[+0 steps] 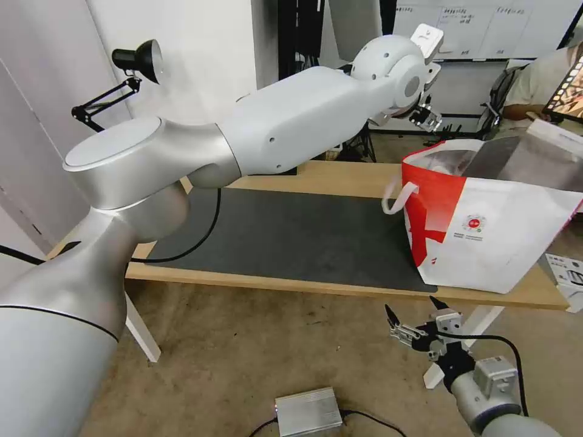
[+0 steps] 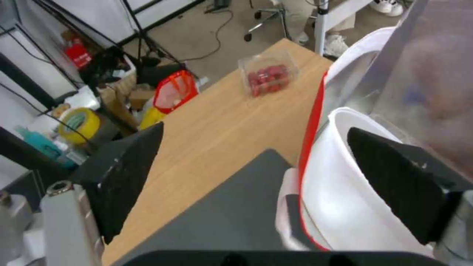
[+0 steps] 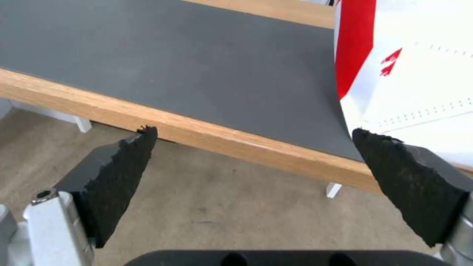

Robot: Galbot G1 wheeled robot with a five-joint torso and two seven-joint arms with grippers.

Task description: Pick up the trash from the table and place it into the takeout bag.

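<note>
The takeout bag (image 1: 492, 230), white and red with a foil lining, stands open on the right end of the table (image 1: 340, 179). My left arm reaches across the table, and the left gripper (image 1: 427, 118) hangs open and holding nothing above the bag's far rim. In the left wrist view the left gripper (image 2: 256, 128) frames the bag's edge (image 2: 340, 184) and its strap. Farther off, a clear plastic box with red bits (image 2: 268, 75) sits on the bare wood. My right gripper (image 1: 412, 306) is open and holds nothing, below the table's front edge (image 3: 221, 136) near the bag.
A dark grey mat (image 1: 291, 237) covers the table's middle. A black desk lamp (image 1: 138, 60) stands at the far left. A silver box (image 1: 306, 413) with a cable lies on the floor in front. A white device (image 1: 568, 279) sits at the table's right end.
</note>
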